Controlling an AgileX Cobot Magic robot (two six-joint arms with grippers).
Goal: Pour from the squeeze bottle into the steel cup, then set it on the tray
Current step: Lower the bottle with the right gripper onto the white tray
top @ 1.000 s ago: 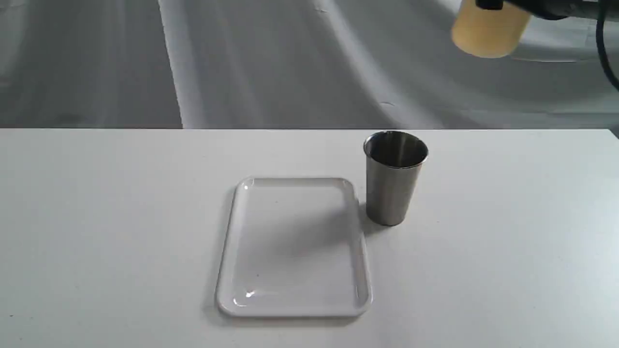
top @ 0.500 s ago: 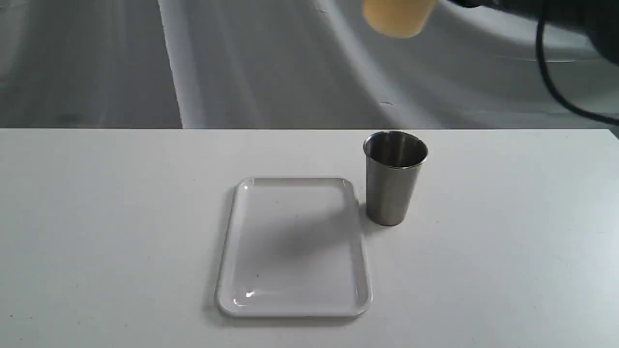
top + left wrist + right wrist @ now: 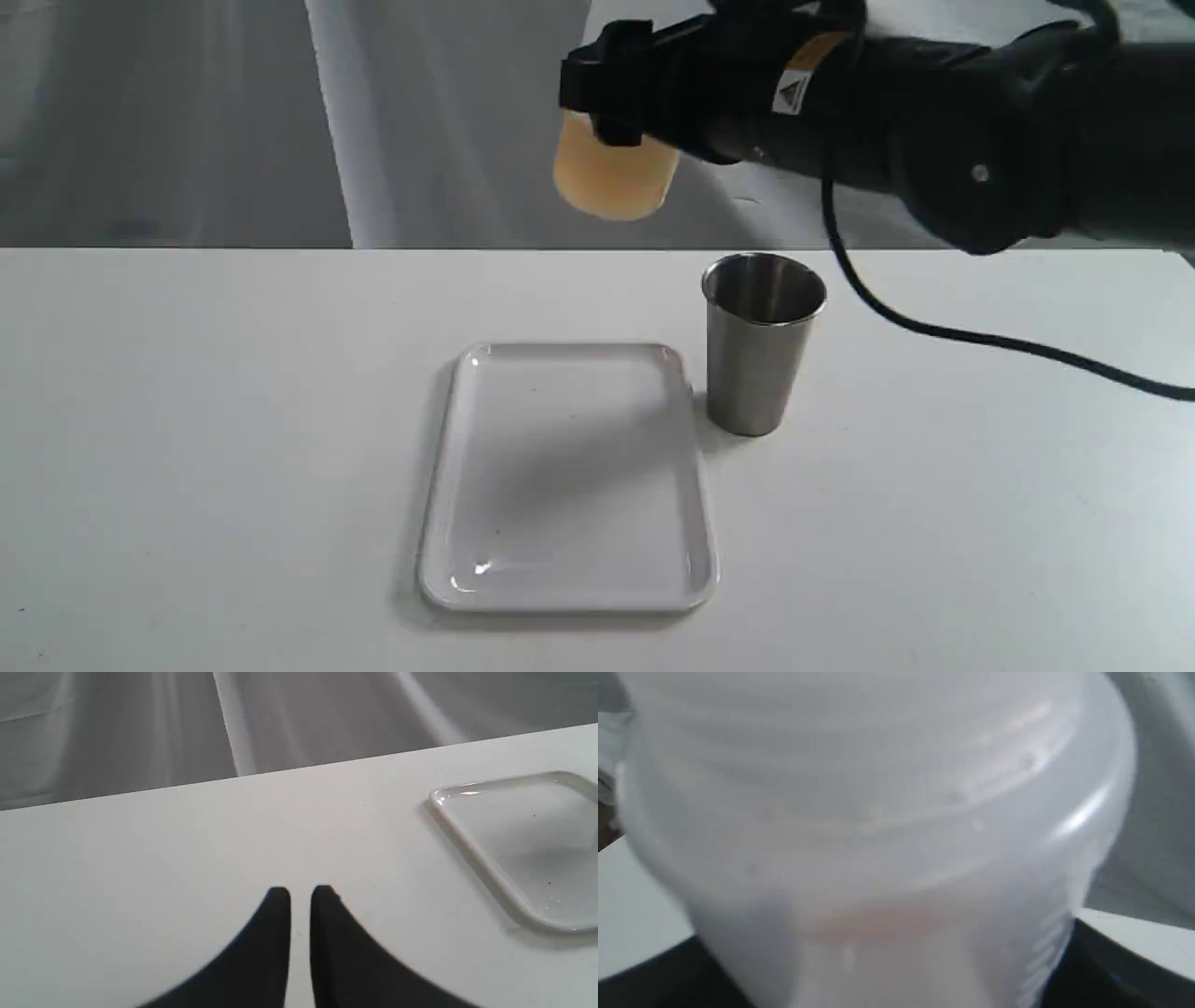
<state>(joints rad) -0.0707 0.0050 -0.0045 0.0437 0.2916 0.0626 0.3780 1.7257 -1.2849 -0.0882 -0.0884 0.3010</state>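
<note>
**Bottle aloft on the tray side, not yet set down**

Exterior view: the right gripper (image 3: 611, 112) reaches in from the right and is clamped around the squeeze bottle (image 3: 611, 182). The bottle hangs base down, high in the air, with amber liquid showing in its lower part. Its nozzle is out of view above the picture's top edge. The bottle is to the left of the steel cup (image 3: 761, 345) and well above it, not over the cup's mouth. The cup stands upright on the table (image 3: 187, 467), just beside the tray's far right corner. The tray (image 3: 448, 523) lies bare, with a soft shadow across its middle.

Left wrist view: the left gripper (image 3: 300, 896) hovers over bare table with its fingers drawn nearly together, only a thin slit between them, gripping nothing. A corner of the tray (image 3: 472, 844) shows to its right.

Right wrist view: the squeeze bottle (image 3: 878, 812) fills the picture, blurred, with a faint amber band low down.

Judgement: the cup's inside is dark, so whether anything has been poured cannot be told. With the bottle upright on the tray's side, the placing step seems to be in hand. Lowering and letting go are left.
</note>
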